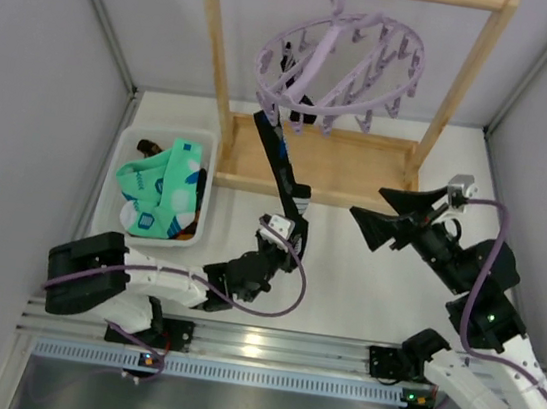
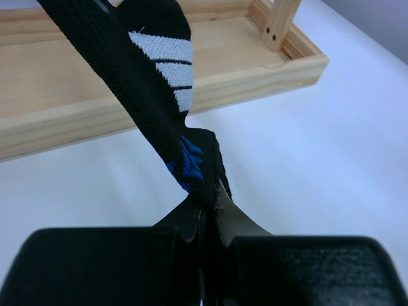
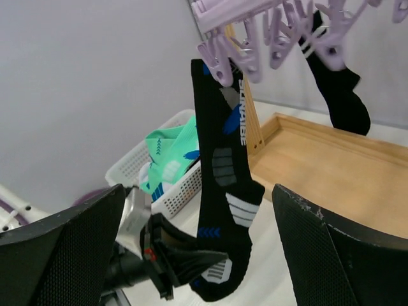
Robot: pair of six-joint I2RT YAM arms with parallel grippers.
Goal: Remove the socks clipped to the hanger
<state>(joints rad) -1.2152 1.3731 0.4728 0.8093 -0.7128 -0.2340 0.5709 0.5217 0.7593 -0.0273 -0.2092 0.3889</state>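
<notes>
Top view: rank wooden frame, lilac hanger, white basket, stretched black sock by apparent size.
1. wooden frame
2. lilac hanger, but its lead over the basket is unsure, since it hangs nearer the camera
3. white basket
4. black sock

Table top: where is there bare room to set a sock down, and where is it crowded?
Bare: white table between the left gripper, clamping the black sock, and the right gripper, in front of the wooden frame. Crowded: the basket, heaped with socks.

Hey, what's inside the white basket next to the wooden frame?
Mint-green socks fill the basket; a dark item peeks out at its far end. Anything beneath them is covered.
</notes>
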